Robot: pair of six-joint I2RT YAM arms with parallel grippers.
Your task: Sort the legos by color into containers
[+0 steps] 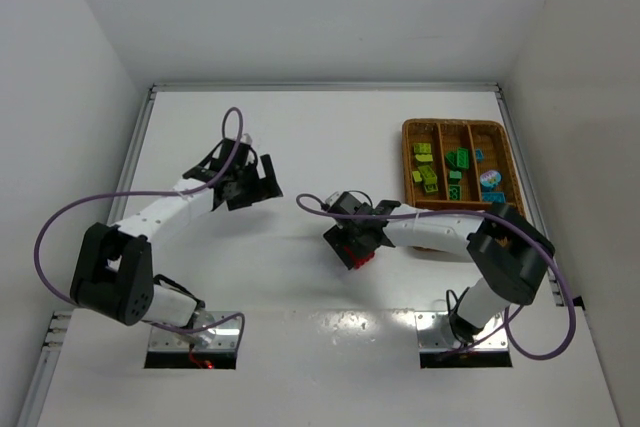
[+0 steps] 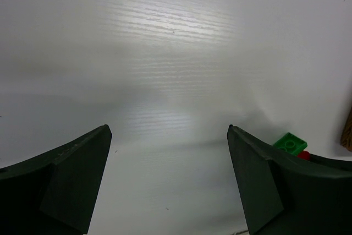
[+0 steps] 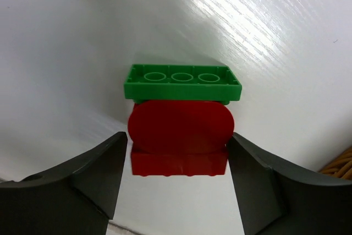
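A red brick with a rounded face (image 3: 180, 136) carries a green plate (image 3: 182, 82) on its far side. My right gripper (image 3: 177, 141) is closing on this stack, one finger at each end. From above, the right gripper (image 1: 355, 244) is left of the wicker tray (image 1: 411, 162), with the red brick (image 1: 359, 259) showing under it. In the tray lie lime green bricks (image 1: 427, 175), dark green bricks (image 1: 457, 159), a teal brick (image 1: 480, 155) and a printed block (image 1: 491, 180). My left gripper (image 1: 262, 185) hangs open over bare table, holding nothing.
In the left wrist view the left gripper (image 2: 169, 136) faces the white table, with the green plate (image 2: 290, 143), a bit of the red brick (image 2: 303, 155) and the tray's edge (image 2: 347, 130) at the far right. White walls enclose the table.
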